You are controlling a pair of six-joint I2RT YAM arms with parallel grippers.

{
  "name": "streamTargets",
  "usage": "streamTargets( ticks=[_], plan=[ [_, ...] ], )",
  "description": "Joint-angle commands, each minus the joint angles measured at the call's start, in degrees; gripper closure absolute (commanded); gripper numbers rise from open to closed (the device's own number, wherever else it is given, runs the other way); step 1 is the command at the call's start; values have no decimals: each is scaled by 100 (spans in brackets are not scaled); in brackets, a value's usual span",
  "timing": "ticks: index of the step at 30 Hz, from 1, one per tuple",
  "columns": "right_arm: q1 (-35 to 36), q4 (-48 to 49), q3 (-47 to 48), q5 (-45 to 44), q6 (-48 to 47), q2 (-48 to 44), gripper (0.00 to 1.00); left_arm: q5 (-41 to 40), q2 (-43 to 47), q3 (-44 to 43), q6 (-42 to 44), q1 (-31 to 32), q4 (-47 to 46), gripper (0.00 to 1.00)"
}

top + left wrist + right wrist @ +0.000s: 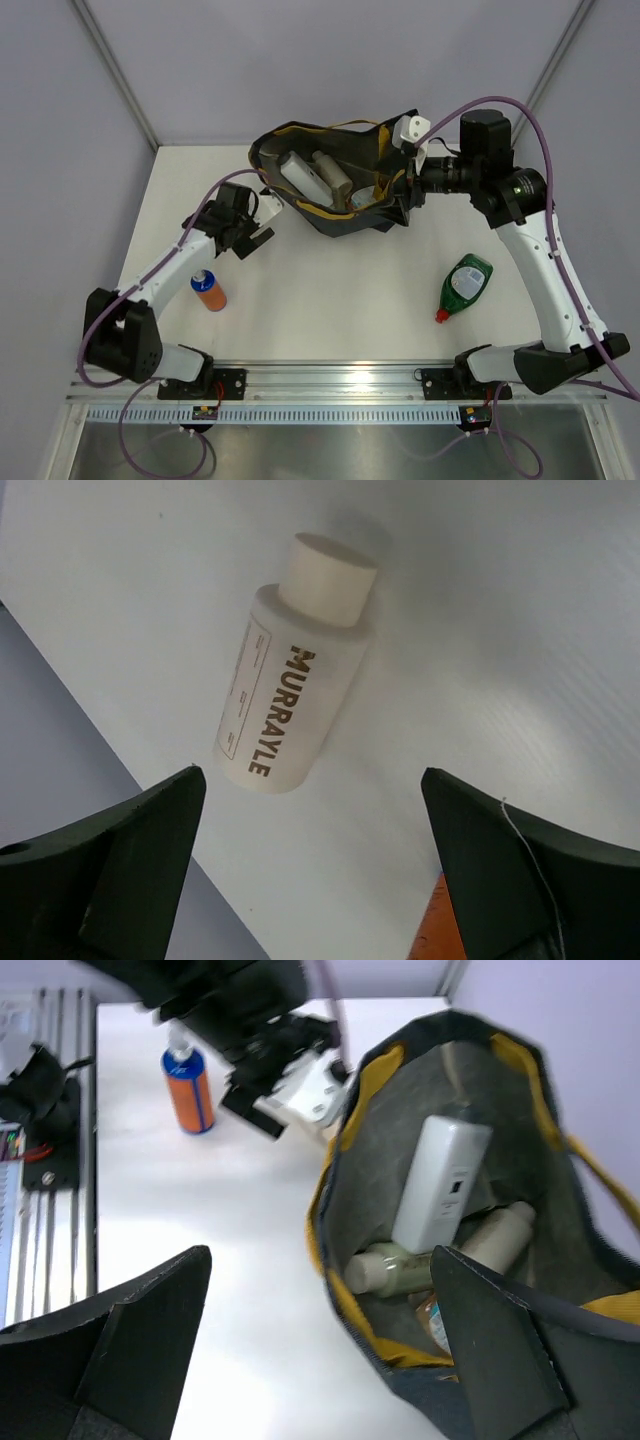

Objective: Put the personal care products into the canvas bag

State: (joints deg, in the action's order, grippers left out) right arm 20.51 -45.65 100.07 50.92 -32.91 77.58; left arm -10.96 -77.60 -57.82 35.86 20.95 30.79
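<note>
Left claw and right claw both gape wide, empty.

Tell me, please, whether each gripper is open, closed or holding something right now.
Left gripper: open, holding nothing; the cream bottle lies untouched ahead of it.
Right gripper: open, holding nothing, facing the canvas bag.

Cream bottle reads "MURRAYLE" (gold lettering).

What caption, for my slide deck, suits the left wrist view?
Open left gripper poised over a cream MURRAYLE bottle lying on the white table.
</note>
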Motion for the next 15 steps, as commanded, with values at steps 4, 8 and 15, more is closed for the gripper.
streamTargets(
  ticks=[4, 8, 15],
  plan=[
    [-144, -172, -752, 542, -778, -173, 1, 410, -975, -704, 860, -679, -72, 7],
    [-389, -252, -787, 665, -735, -138, 1, 586, -1590, -1046, 1134, -908, 66, 8],
    [-750, -208, -954, 999, -585, -112, 1, 1061, -2487, -1565, 1371, -1268, 578, 8]
  ],
)
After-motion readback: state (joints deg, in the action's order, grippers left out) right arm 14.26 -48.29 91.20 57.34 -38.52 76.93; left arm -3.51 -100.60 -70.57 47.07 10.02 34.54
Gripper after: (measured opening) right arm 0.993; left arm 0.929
